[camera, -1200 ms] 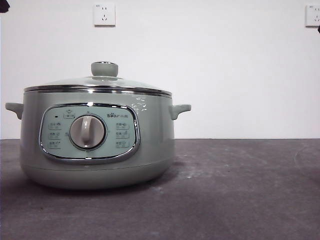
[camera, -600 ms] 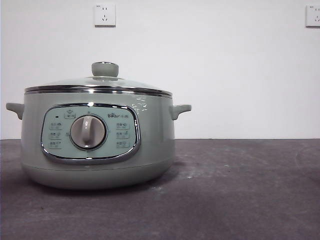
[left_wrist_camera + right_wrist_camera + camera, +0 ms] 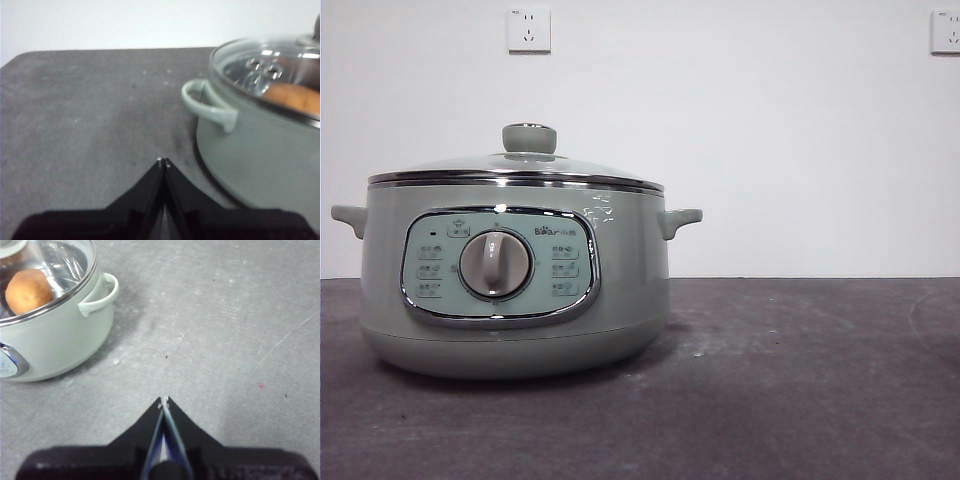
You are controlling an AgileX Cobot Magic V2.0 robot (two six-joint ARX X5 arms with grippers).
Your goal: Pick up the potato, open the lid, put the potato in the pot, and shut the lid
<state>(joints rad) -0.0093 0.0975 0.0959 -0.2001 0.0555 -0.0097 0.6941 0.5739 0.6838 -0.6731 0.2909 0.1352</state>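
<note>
Pot [image 3: 515, 280] sits on the grey bench [image 3: 800, 380], lid [image 3: 520, 165] seated on its rim. Potato [image 3: 27, 290] is inside the pot, seen through the glass, blurred in the left wrist view. Left gripper [image 3: 163, 161] and right gripper [image 3: 163, 400] both off the pot over bare bench, fingers pressed together, holding nothing.

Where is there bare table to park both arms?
Bare dark table runs from the pot's handle side to the far edge; the right pincer hovers there. More lies beyond the other handle, under the left pincer. Only the pot crowds.
</note>
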